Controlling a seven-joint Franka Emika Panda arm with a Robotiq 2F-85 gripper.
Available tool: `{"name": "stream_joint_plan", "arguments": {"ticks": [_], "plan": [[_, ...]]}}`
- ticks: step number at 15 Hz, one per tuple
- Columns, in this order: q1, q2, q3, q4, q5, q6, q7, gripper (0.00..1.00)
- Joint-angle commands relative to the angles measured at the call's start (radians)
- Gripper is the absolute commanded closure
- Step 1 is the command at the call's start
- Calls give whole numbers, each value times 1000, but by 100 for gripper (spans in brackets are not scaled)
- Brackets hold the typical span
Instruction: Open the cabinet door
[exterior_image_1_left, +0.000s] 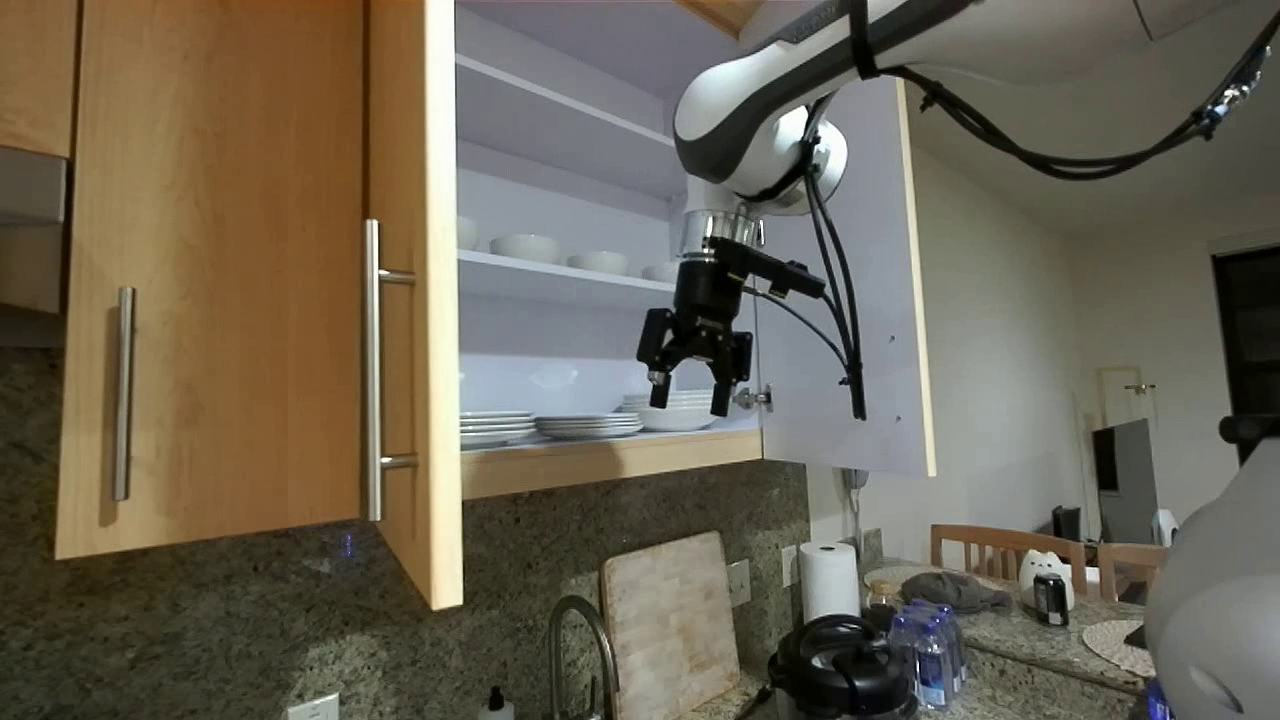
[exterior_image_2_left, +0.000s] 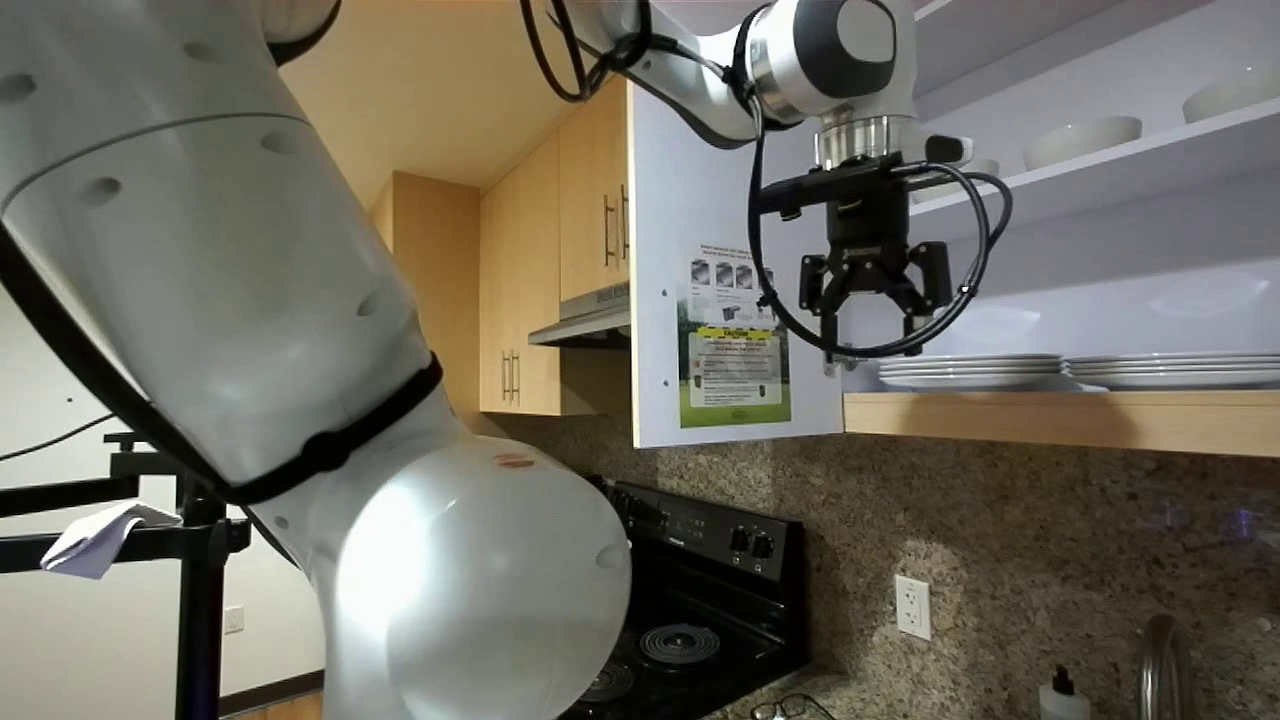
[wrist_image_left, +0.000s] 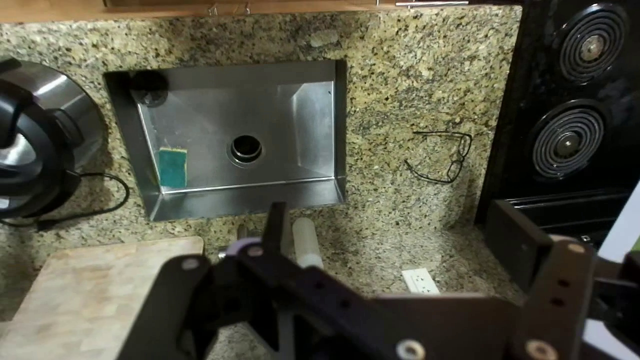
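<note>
Your claw (exterior_image_1_left: 689, 395) gapes wide and empty, seemingly apart (depth reads poorly) from the cabinet door (exterior_image_1_left: 416, 350), swung out beside the shelves (exterior_image_1_left: 570, 275), a rigid panel that should swing lightly, best held by its steel bar handle (exterior_image_1_left: 373, 370).

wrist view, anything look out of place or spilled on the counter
Yes: a pair of glasses lies on the counter between the sink and the stove, arms unfolded. They look odd there, being eyewear rather than kitchenware. No spill is evident.
</note>
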Motion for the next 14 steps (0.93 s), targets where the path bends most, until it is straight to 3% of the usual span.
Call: {"name": "stream_joint_plan", "arguments": {"ticks": [1, 12, 14], "plan": [[-52, 18, -39, 36, -25, -56, -23, 0], [-127, 161, -93, 141, -114, -146, -27, 0], [-120, 132, -91, 107, -86, -105, -8, 0]]}}
